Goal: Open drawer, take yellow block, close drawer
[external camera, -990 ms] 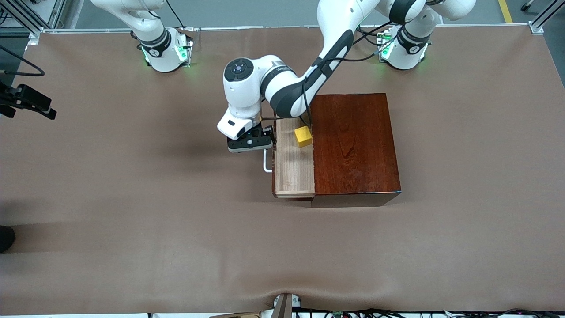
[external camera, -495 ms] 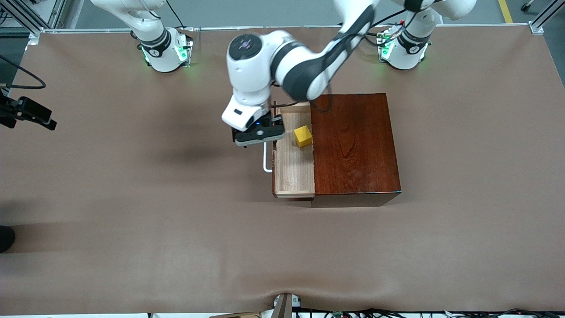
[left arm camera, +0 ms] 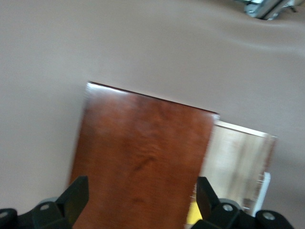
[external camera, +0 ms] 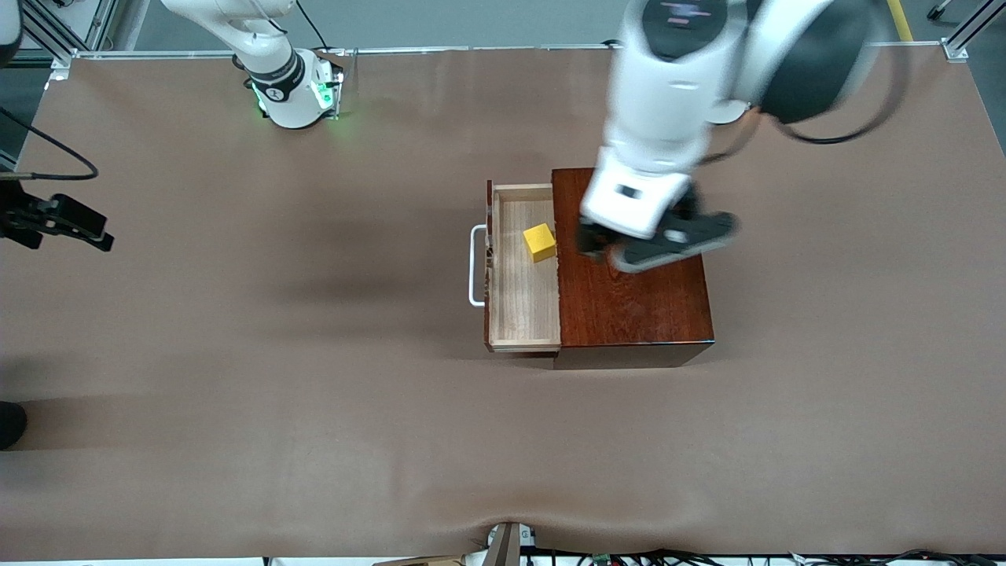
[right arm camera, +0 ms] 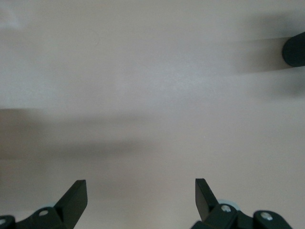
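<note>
1 yellow block (external camera: 540,241) in 1 drawer (external camera: 525,310).

Even, bright overhead light falls on the counter (external camera: 236,330), with soft, wide shadows across it toward my right arm's end. My left arm (external camera: 676,102) is smeared by motion blur in the front view, its edges ghosted. The box (external camera: 637,306) top is glossy and catches a faint sheen. My left wrist view is blurred too, the box edges streaked. My right wrist view is pale and washed, with dim shadow bands; my fingers (right arm camera: 76,195) stand dark against it.
</note>
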Robot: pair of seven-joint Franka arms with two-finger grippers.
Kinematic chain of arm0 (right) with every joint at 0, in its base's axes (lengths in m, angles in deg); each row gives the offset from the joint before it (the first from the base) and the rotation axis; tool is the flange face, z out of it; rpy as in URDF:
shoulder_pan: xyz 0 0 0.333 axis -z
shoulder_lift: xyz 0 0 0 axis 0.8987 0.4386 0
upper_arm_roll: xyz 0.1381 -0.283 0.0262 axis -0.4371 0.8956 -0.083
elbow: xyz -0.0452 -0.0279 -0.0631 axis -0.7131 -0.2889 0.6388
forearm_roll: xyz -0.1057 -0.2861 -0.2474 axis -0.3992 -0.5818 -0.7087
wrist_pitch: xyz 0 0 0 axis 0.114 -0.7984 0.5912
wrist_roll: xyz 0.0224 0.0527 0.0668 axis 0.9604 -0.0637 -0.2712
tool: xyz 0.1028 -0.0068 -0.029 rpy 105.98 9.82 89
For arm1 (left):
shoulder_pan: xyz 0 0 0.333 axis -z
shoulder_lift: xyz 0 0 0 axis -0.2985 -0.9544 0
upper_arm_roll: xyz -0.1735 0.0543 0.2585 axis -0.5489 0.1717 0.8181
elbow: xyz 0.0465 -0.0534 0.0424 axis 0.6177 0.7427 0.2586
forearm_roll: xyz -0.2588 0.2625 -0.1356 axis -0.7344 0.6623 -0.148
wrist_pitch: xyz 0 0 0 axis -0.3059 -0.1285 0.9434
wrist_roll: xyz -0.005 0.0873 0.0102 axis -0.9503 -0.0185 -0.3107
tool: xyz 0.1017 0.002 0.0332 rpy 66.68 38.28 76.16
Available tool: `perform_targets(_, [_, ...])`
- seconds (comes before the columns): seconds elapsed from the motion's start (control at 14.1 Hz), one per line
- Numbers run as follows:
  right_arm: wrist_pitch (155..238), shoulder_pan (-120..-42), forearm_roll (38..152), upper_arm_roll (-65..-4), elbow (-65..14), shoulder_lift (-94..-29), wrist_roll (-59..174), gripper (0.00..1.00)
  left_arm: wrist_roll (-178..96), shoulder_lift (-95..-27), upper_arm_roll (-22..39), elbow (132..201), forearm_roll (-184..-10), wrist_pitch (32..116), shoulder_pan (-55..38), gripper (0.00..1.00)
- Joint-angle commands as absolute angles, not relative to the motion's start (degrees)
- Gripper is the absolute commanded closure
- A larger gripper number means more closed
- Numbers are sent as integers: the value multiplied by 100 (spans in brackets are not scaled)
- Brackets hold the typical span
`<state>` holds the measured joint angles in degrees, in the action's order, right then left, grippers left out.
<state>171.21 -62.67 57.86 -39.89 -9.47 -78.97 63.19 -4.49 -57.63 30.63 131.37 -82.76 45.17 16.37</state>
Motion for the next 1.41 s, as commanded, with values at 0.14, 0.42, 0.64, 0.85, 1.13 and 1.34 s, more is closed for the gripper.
perform_targets(0.14, [17157,-6485,5819,-4004,-776,-7680,7501,0,-1947,-4585,2962,14665,-8267,4571,779,0])
perform_targets(0.42, [17096,-7170,5837,-4004,-785,-7680,9872,0,-2592,-4065,2962,15307,-8267,4606,250,0])
perform_targets(0.64, [17087,-7461,5837,-4004,-811,-7602,11526,0,-2906,-3898,2970,15378,-8276,4597,-14,0])
perform_targets(0.85, [17087,-7908,5837,-4004,-802,-7540,12293,0,-3556,-3818,2831,15344,-8355,4606,-645,0])
perform_targets(1.13, [17157,-8550,5934,-4004,-785,-7356,14119,0,-4314,-3731,2234,15361,-8346,4562,-1498,0])
perform_targets(1.34, [17384,-8946,6099,-4013,-758,-7145,14974,0,-4323,-3468,1759,15623,-8346,4571,-1947,0])
